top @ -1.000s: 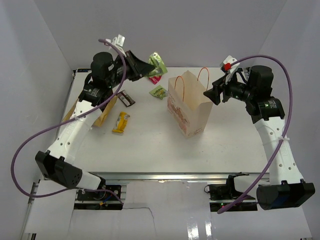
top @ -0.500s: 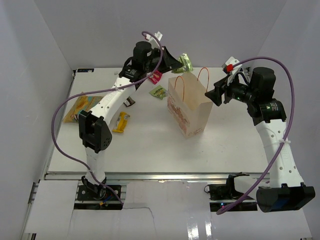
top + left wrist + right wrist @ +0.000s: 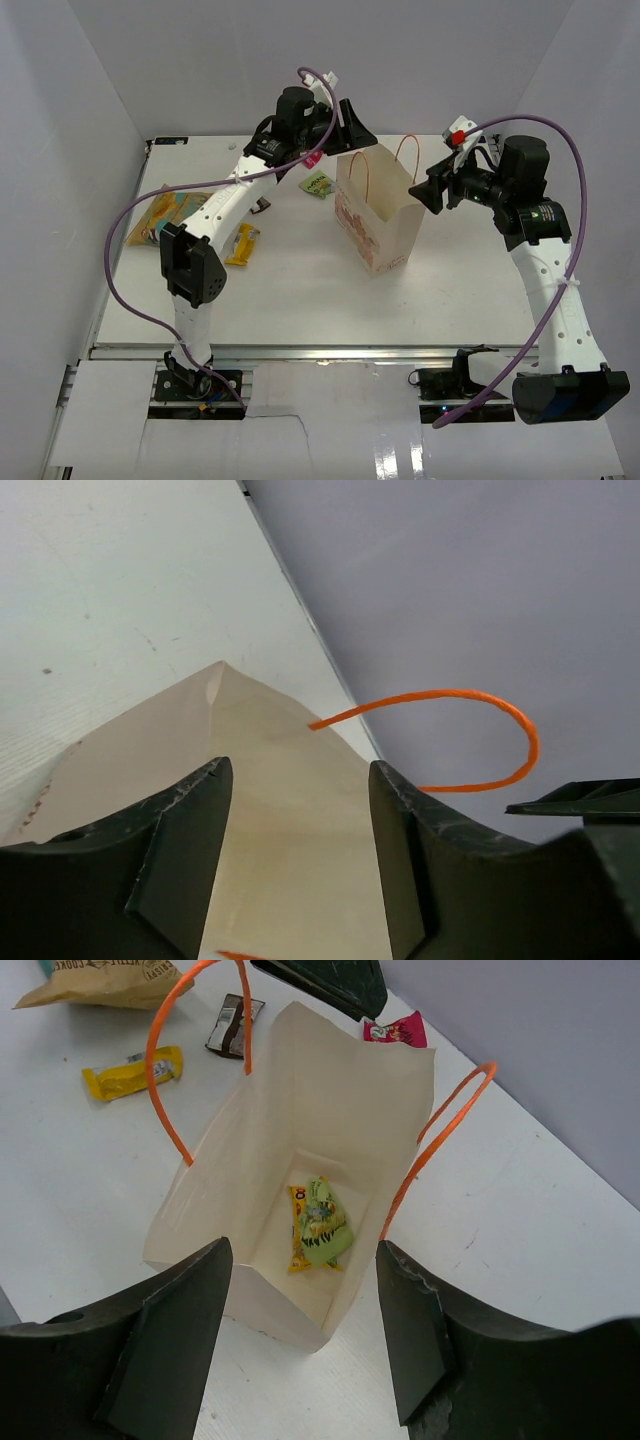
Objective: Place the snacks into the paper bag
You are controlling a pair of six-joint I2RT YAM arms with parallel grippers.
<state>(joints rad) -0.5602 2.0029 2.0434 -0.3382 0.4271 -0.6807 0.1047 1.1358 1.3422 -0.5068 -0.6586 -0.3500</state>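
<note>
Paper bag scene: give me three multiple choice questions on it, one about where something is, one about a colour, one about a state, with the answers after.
1. Where is the flat orange wrapped packet?
A. On the table beside the bag
B. On the floor of the upright beige paper bag
C. Between the left gripper's fingers

2. What colour are the bag's cord handles?
A. Blue
B. White
C. Orange

3. How does the left gripper stand above the bag's mouth?
A. Open, holding nothing
B. Shut on a packet
C. Shut on a handle

Answers:
1 B: the right wrist view shows it inside the bag, partly under a green packet.
2 C: both loops show orange.
3 A: its fingers stand apart with only the bag seen between them.
</note>
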